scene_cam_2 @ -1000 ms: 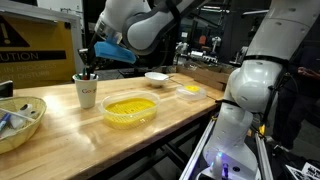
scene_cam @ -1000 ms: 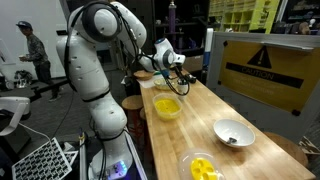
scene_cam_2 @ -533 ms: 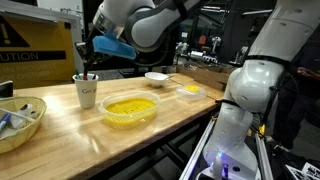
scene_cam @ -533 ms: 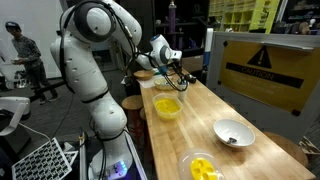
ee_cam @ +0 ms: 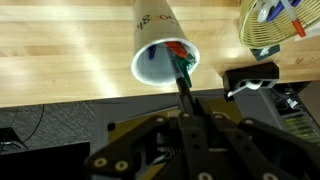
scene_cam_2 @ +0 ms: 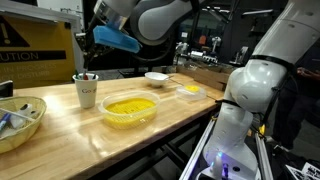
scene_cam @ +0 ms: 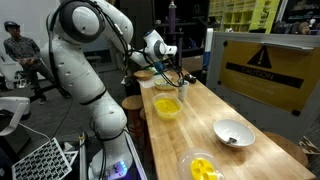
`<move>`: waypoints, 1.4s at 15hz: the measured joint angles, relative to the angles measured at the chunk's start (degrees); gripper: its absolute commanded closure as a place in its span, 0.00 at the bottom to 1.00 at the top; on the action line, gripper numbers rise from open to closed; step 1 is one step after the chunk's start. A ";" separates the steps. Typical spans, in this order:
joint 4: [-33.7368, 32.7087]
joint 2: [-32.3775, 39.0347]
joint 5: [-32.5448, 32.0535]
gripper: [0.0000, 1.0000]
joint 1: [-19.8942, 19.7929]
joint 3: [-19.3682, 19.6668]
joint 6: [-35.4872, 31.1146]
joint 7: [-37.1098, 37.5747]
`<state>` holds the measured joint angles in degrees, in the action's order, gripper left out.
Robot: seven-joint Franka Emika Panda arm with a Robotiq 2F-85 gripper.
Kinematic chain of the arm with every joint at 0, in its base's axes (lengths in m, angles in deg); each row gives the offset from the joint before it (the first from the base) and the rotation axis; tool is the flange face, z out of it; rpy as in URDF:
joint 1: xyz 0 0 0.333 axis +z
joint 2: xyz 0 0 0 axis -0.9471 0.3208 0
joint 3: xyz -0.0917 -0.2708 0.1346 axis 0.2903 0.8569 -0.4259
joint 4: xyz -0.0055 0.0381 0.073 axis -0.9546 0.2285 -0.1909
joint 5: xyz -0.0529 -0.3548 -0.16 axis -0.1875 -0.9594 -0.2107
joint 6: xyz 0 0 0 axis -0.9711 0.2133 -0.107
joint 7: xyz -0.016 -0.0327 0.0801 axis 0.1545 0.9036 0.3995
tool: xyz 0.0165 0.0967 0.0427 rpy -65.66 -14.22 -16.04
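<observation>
The pincer [ee_cam: 186, 116] is clamped tight on a thin dark stick [ee_cam: 183, 88], perhaps a pen. In the wrist view the stick runs from the closed jaws straight out to the mouth of a white paper cup [ee_cam: 150, 22]. Its far tip reaches inside the cup, past the rim.

The cup [scene_cam_2: 87, 94] stands upright on the left part of the wooden desk [scene_cam_2: 60, 140]. A few other pens [scene_cam_2: 86, 76] poke out of its top.

As a judgement, the grasp is done and the stick is partly lifted, its lower end still in the cup. It is neither seated deep inside the cup nor carried off elsewhere, so the work looks about midway.

In an exterior view the pincer hangs above the cup, apart from it, and points down and to the left. The arm [scene_cam_2: 165, 15] reaches in from the right, high over the desk, with its elbow bent and its wrist tipped down.

A wicker basket [scene_cam_2: 20, 128] of small items sits near and left of the cup. A clear yellow bowl [scene_cam_2: 130, 110] sits just right of it. A white bowl [scene_cam_2: 157, 77] stands farther back.
</observation>
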<state>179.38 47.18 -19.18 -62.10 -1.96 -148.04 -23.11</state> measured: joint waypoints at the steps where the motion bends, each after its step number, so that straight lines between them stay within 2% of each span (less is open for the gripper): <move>1: 0.34 -0.85 0.00 0.97 0.02 -0.22 0.29 0.08; 5: 1.77 -4.22 0.00 0.97 0.06 -1.33 1.46 0.98; 13: 4.54 -12.29 5.36 0.97 -2.61 -7.90 4.53 0.99; 21: 5.24 -18.08 6.68 0.97 -3.30 -10.99 8.39 0.97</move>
<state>184.62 29.10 -12.50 -65.39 -12.95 -139.65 -22.14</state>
